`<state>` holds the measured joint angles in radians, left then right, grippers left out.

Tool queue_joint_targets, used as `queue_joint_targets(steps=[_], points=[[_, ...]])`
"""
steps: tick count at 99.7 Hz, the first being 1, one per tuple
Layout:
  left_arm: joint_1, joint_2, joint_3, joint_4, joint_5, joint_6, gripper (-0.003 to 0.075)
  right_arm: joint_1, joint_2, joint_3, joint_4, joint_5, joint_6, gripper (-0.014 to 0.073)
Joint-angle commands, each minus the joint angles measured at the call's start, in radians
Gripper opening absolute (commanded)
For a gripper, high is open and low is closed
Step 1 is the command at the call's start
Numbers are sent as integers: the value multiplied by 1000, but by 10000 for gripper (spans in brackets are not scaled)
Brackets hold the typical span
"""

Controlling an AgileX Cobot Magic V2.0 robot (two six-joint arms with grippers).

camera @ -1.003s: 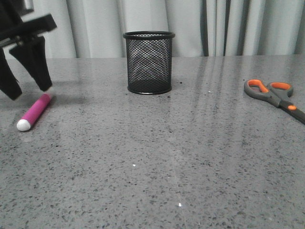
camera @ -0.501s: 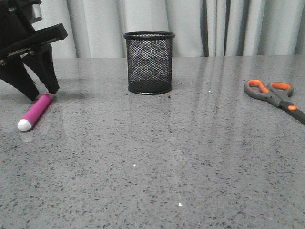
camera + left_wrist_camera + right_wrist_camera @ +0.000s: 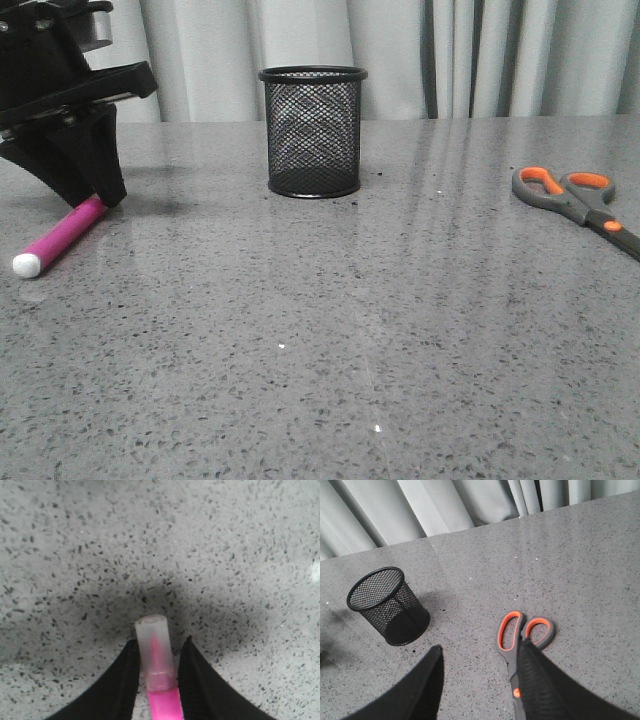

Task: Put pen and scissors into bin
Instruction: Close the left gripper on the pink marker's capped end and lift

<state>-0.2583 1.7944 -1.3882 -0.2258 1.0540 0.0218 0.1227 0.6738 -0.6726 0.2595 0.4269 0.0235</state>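
The bin (image 3: 313,131) stands on the table (image 3: 330,330) toward the far side, a little left of centre. Well to its left lies the pen (image 3: 60,235), its capped end pointing near and left, its other end far and right, caught between the fingers of my left gripper (image 3: 157,662). That gripper sits at the far-left of the table, left of the bin and apart from it. The scissors (image 3: 575,200) lie flat on the table at the far right, well apart from the bin, loops toward the far side. My right gripper (image 3: 480,680) hangs above the table, the scissors just beside one finger.
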Motion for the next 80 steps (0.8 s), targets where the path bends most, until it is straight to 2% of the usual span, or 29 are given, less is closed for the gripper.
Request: queue_joint_targets(steps=[1, 30, 37, 47, 63, 80], points=[[-22, -6, 5, 1, 70, -22, 181, 3, 5, -35, 13, -57, -13, 307], [-26, -6, 5, 79, 196, -22, 166, 3, 5, -35, 41, -53, -13, 307], [-26, -6, 5, 84, 194, -22, 124, 3, 5, -35, 43, -53, -13, 307], [-26, -6, 5, 75, 183, 12, 1, 3, 5, -35, 43, -51, -13, 307], [-26, -23, 5, 41, 133, 71, -19, 3, 5, -35, 43, -45, -13, 307], [-26, -116, 5, -16, -51, 160, -19, 3, 5, -35, 43, -42, -13, 307]])
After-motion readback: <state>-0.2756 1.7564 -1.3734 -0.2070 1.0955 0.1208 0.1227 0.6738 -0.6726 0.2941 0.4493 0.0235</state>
